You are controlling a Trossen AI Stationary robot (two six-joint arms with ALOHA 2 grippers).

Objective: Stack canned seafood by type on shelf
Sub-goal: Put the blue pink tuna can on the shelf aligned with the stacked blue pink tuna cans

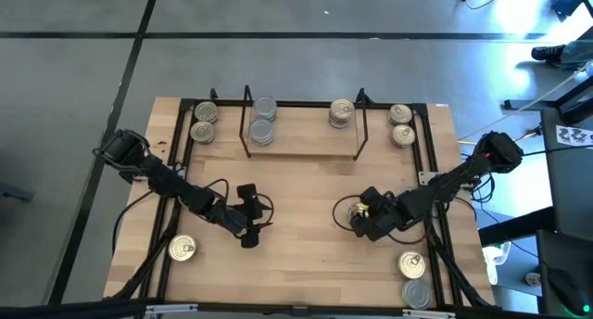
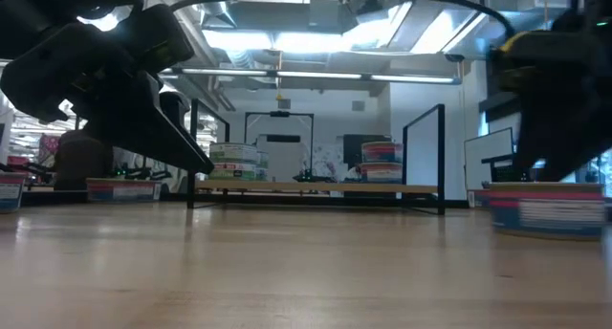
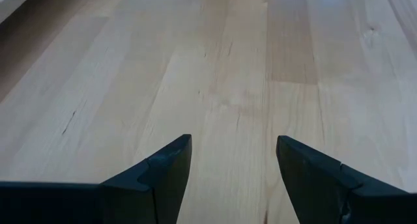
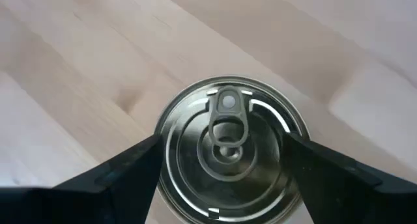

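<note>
Directly beneath the right claw (image 4: 225, 178) sat a pull-ring tin (image 4: 228, 149), held between its fingers. Left claw (image 1: 248, 217), open, held nothing, while the shelf (image 1: 301, 143) lay well beyond.

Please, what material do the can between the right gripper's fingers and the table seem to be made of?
The can: apparently metal, with a shiny silver lid; it shows glints, pressed rings and a pull tab. The table: apparently light wood with a smooth matte finish, judging by plank seams and grain lines.

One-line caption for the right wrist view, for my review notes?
Right claw gripping a pull-ring tin over the wooden tabletop.
</note>
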